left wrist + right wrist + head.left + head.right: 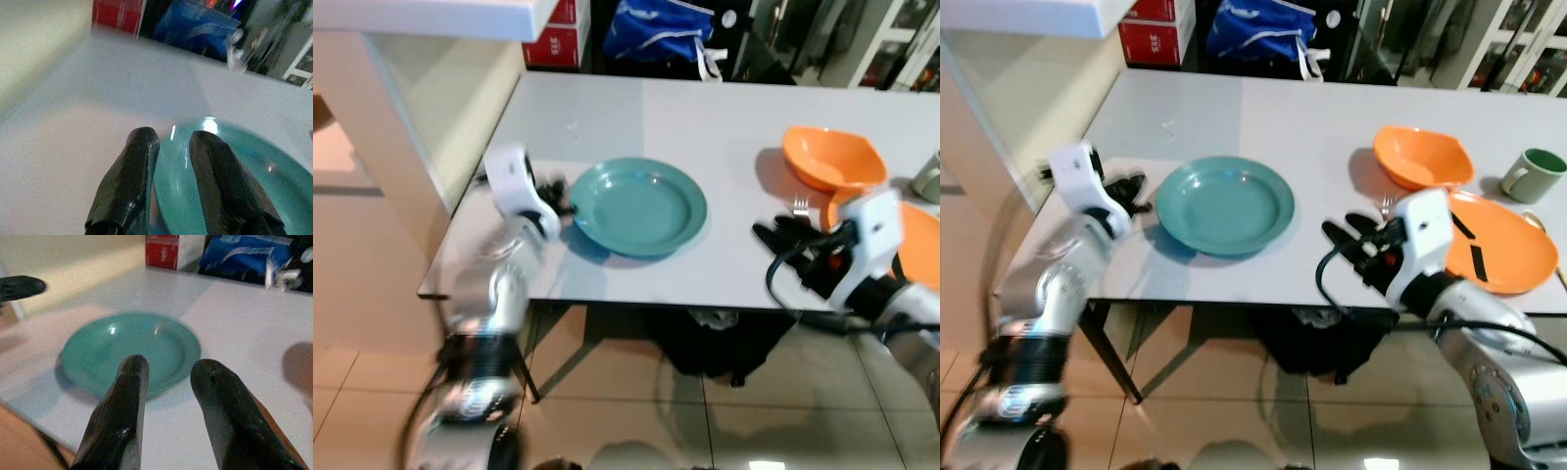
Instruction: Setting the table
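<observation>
A teal plate [636, 206] lies on the white table [705, 108], near its front left. My left gripper [560, 193] comes in from the left, its arm blurred. Its fingers [129, 181] are open a little, with their tips over the plate's left rim [166, 161] and nothing held between them. My right gripper [1342, 235] stands open over the table's front edge, to the right of the teal plate [132, 350]. It points toward the plate and is apart from it. An orange bowl [1423, 155], an orange plate [1498, 245] and a fork [1388, 204] are at the right.
A green mug [1533, 174] stands at the far right. A pale counter wall [411, 108] rises close to the table's left end. A red box [1156, 29] and a blue bag [1263, 29] sit behind the table. A dark bag [715, 343] lies under it.
</observation>
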Tool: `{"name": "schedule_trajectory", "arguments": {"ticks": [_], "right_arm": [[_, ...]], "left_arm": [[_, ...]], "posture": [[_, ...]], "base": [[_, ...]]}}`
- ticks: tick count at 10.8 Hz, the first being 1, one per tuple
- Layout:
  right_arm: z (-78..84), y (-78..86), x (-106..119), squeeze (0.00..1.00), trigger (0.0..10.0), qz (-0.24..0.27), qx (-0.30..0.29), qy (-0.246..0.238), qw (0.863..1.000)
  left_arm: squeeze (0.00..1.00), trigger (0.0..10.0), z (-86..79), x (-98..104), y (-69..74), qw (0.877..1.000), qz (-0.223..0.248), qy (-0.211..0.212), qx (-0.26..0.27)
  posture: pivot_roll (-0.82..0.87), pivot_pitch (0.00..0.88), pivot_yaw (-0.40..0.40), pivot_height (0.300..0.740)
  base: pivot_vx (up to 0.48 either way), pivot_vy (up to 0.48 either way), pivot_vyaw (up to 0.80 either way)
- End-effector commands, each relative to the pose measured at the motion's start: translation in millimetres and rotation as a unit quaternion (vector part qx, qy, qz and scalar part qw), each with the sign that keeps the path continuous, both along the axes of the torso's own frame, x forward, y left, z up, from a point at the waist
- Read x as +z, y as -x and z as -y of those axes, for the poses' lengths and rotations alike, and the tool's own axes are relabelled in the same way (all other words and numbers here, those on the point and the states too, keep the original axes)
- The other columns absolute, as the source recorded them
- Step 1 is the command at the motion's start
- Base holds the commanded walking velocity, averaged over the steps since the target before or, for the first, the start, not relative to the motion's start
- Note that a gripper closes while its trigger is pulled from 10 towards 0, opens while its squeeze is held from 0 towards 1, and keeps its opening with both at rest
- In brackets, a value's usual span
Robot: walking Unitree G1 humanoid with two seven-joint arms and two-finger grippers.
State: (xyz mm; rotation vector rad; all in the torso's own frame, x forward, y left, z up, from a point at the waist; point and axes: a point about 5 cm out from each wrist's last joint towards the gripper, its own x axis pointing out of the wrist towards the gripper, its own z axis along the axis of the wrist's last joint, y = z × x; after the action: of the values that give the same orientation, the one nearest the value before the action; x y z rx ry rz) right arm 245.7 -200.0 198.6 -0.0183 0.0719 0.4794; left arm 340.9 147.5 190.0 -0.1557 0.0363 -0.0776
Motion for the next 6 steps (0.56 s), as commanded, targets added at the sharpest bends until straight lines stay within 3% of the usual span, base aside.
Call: {"name": "schedule_trajectory", "arguments": {"ticks": [1,2,3,4,6], "right_arm": [[-1.7,-1.9,2.2,0.00,10.0,0.016,-0.015,-0.006,1.000],[-7.3,-7.0,-5.7,0.00,10.0,0.014,-0.065,-0.048,0.997],[-15.5,-7.7,-17.4,1.00,10.0,-0.001,-0.072,-0.072,0.995],[-21.7,-9.6,-25.2,1.00,10.0,-0.006,-0.087,-0.092,0.992],[-31.7,-16.0,-29.5,1.00,10.0,-0.001,-0.093,-0.104,0.990]], "left_arm": [[0.00,10.0,4.6,7.8,9.2,0.999,0.025,-0.033,-0.027],[1.00,10.0,6.3,14.4,33.0,0.994,0.047,-0.061,-0.072],[1.00,10.0,7.4,13.6,52.1,0.989,0.054,-0.095,-0.097],[1.00,10.0,4.4,7.3,63.2,0.989,0.051,-0.101,-0.093],[1.00,10.0,-8.6,0.5,66.0,0.990,0.048,-0.114,-0.060]], "posture": [[-0.15,0.006,-0.010,0.740],[-0.10,0.001,-0.028,0.740],[-0.07,0.003,-0.043,0.740],[-0.05,0.000,-0.050,0.740],[-0.02,0.000,-0.052,0.740]], "base": [[0.000,0.000,0.00],[0.000,0.000,0.00],[0.000,0.000,0.00],[0.000,0.000,0.00],[0.000,0.000,0.00]]}}
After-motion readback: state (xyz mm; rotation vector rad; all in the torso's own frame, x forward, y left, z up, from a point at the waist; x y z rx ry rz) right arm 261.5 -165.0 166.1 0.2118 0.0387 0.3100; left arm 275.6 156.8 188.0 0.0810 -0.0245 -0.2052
